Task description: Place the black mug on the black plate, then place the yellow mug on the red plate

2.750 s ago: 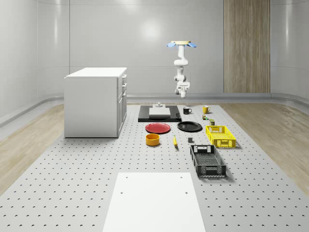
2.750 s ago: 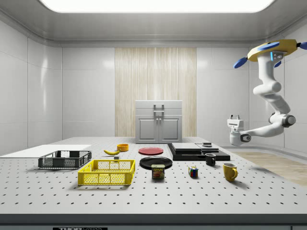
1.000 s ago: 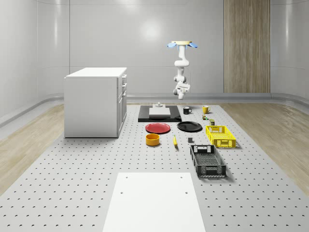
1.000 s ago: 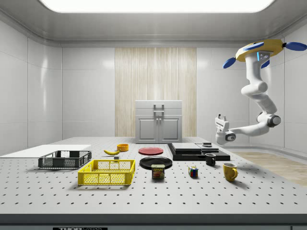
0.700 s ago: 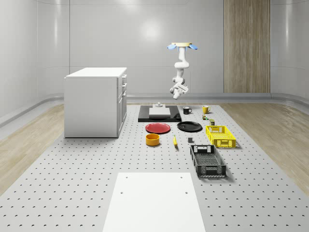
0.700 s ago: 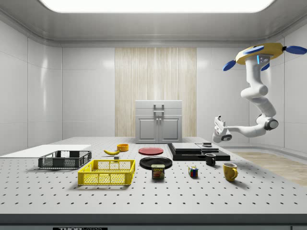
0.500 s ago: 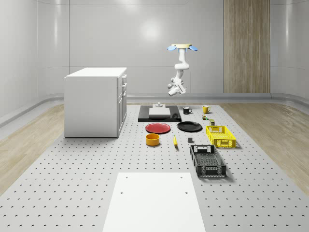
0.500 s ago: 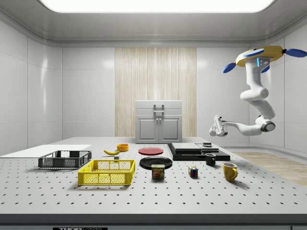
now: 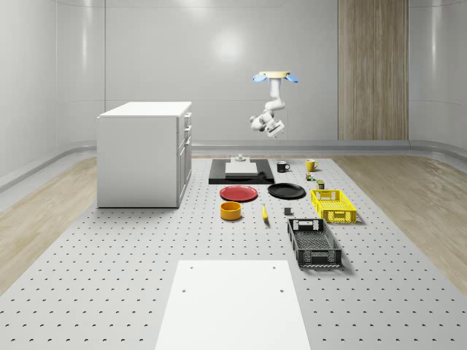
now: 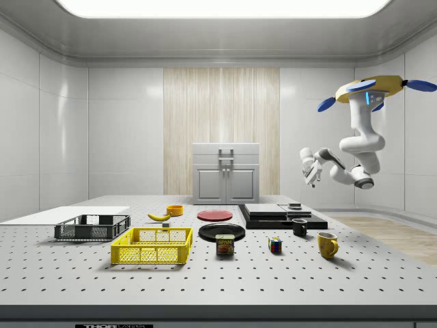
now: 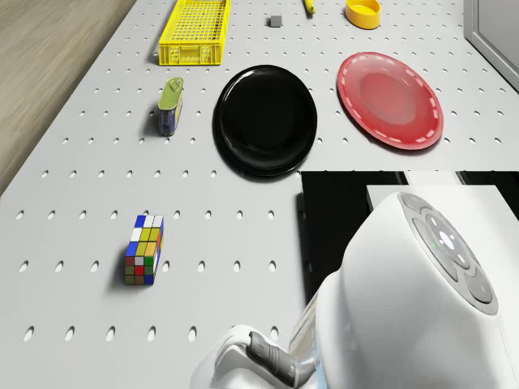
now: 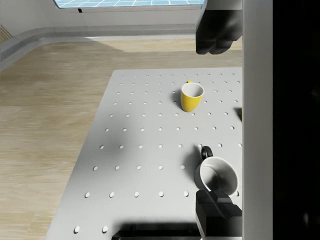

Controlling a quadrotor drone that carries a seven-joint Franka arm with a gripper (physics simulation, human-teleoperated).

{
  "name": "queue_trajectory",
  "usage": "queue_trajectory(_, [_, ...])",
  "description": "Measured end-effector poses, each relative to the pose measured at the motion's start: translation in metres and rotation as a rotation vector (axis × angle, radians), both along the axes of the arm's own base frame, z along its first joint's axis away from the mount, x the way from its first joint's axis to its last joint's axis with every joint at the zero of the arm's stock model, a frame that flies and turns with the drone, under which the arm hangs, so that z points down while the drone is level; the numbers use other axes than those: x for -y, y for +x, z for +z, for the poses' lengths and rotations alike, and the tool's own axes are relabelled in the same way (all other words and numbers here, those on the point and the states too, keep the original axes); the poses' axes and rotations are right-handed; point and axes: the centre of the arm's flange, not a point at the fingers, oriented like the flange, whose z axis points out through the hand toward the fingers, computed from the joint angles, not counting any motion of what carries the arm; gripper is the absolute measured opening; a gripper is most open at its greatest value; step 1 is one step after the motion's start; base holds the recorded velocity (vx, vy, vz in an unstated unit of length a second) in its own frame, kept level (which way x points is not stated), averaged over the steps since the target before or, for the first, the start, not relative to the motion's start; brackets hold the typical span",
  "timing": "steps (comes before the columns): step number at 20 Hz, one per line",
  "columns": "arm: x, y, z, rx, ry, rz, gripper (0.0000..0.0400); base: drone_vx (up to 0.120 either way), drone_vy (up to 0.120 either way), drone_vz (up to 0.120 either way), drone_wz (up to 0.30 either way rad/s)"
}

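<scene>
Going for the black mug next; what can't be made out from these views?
Black mug with pale inside, wrist view: rim partly covered by a gripper finger.
Flat black slab, drone view: mostly behind the arm's white housing.
Small grey block, whole-scene view: too small to identify.

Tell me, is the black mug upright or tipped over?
Upright. The black mug stands on the table, mouth up, and the side view shows it on its base.
</scene>
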Motion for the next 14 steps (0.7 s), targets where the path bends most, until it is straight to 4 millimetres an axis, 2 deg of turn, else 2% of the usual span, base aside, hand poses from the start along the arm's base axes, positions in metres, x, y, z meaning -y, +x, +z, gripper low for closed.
queue_trajectory(4, [0.022, 0.000, -0.009, -0.004, -0.241, -0.007, 0.0400, 0.000, 0.000, -0.120, 0.000])
queue_trajectory(10, [0.037, 0.000, -0.012, -0.008, -0.395, -0.011, 0.0400, 0.007, 0.000, -0.120, 0.000])
queue_trajectory(14, [0.041, 0.000, -0.012, -0.009, -0.435, -0.012, 0.0400, 0.120, 0.000, 0.000, 0.000])
